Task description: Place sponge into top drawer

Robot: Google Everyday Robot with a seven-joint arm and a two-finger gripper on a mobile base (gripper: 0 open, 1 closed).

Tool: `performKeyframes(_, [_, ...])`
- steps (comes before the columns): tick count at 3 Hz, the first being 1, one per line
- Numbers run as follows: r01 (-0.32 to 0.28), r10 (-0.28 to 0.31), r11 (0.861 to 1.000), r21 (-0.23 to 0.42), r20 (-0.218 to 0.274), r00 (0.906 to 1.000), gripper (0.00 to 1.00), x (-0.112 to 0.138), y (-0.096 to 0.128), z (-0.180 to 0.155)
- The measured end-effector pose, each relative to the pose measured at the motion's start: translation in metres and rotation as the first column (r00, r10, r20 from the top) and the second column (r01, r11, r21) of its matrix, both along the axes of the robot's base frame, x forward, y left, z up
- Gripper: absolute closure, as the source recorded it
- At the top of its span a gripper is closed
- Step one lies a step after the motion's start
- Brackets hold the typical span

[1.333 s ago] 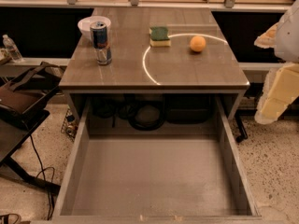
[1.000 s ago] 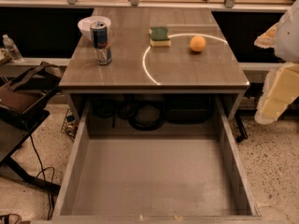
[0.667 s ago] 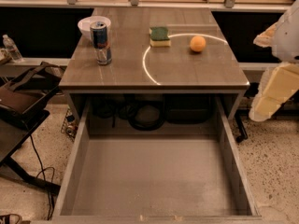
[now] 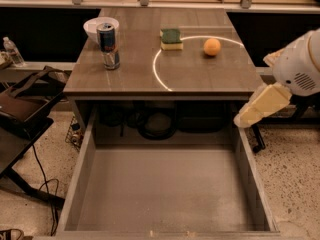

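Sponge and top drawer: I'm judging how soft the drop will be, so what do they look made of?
Sponge: seemingly soft pale yellow foam under a dark green, matte scouring layer. Top drawer: probably laminate or wood board, judging by the grey grain lines and dull flat bottom. The gripper hangs by the drawer's right wall, far from the sponge.

gripper [image 4: 250, 115]: right middle of frame; arm [image 4: 300, 69] above it cut by right edge
top drawer [image 4: 165, 194]: front wall cut by bottom edge
white bowl [image 4: 94, 25]: partly behind can [image 4: 108, 46]
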State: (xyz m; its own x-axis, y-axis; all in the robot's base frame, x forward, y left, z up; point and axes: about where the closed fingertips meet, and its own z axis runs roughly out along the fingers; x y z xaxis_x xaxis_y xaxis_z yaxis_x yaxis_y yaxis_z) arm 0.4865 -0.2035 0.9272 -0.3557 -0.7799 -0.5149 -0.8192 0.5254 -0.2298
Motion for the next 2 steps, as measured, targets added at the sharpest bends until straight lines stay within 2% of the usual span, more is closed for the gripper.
performKeyframes(1, [0.056,-0.067,0.981,0.183,0.054,0.9963,0.00,0.034,0.008,-0.024])
performKeyframes(2, [0.075,-0.129,0.946,0.314,0.156,0.9793,0.00,0.079,0.019,-0.021])
